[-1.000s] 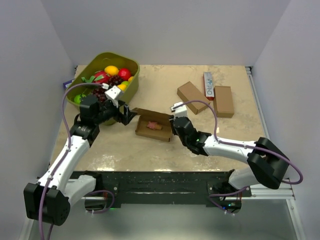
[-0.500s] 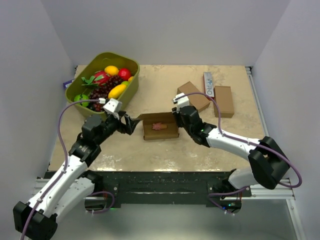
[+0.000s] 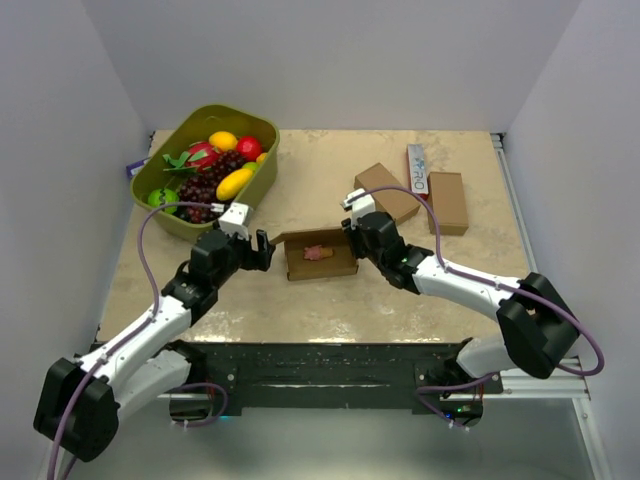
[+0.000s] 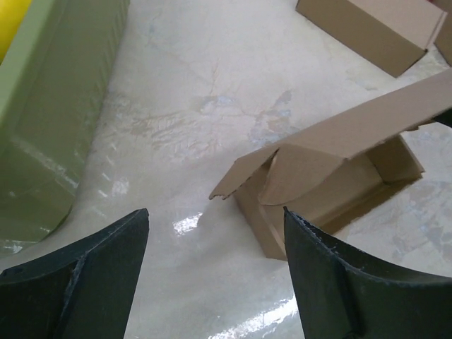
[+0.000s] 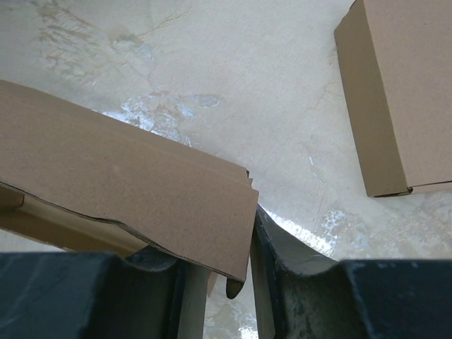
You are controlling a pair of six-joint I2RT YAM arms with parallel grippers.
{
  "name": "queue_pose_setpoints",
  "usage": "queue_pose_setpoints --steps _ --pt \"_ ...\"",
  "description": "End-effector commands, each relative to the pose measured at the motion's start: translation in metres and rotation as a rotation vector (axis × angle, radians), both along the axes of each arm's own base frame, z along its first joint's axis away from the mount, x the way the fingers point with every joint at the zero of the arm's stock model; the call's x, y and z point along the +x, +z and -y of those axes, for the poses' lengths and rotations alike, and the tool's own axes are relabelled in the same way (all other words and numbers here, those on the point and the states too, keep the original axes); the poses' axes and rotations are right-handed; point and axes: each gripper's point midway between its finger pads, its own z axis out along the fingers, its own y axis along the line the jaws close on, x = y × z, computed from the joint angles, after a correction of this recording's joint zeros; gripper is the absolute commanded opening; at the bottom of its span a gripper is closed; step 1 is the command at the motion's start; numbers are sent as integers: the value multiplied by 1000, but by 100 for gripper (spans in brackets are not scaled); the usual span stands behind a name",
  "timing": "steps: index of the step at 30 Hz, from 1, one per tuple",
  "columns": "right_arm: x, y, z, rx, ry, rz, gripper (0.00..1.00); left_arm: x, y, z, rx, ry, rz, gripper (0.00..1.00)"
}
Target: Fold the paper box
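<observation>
Near the middle of the surface, slightly toward the near edge, the paper box (image 3: pixel 320 256) sits with its long sides square to that edge. A second ago it lay skewed, its right end swung nearer the arms; half a second ago it had already reached its present place.

A small pink item (image 3: pixel 318 253) lies inside its tray. The lid panel (image 4: pixel 353 131) is hinged up along the far side and leans over the tray, and a rounded side flap (image 4: pixel 300 173) is tucked inward at the left end.

The right end effector (image 5: pixel 226 272) is pinched on the right end of the lid panel, with cardboard sandwiched between its two fingers. It has hardly shifted over the last second.

The left end effector (image 4: pixel 215 212) has its fingers spread wide just off the left end of the box, and the wrist view shows a gap to the cardboard. From above it sits in nearly the same spot as half a second ago, but the arm behind it has dropped lower and straightened.

At the far left corner is a green bin (image 3: pixel 258 185) of fruit. Two plain brown boxes (image 3: pixel 385 192) (image 3: pixel 447 202) and a white-and-red carton (image 3: pixel 417 168) lie toward the far right, unmoved.
</observation>
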Motion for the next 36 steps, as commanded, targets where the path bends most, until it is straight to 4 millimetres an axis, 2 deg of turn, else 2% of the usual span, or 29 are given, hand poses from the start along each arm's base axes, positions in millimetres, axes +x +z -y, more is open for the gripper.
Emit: queue_pose_setpoints --steps 1,5,9,18,25,29,32,35,36 --pt "5 15 -7 29 19 14 30 15 3 2 11 16 56 79" --pt "5 15 -8 28 14 5 29 17 -2 6 24 -18 79 76" --pt "4 13 -7 27 8 -12 27 18 2 17 1 -74 131 74" --pt "3 11 -3 19 -21 -40 26 28 0 25 17 -107 152 68" --pt "4 1 2 -13 -42 -65 23 33 -5 31 20 -128 150 58" --pt "3 -4 3 -17 -48 -73 21 35 -10 34 28 -137 149 56" --pt "5 -5 4 -20 -54 -71 20 37 -7 36 25 -148 164 50" --pt "5 -5 4 -24 -57 -73 19 37 -9 39 25 -163 156 40" --pt "5 -5 5 -25 -63 -75 18 37 -9 42 21 -174 155 35"
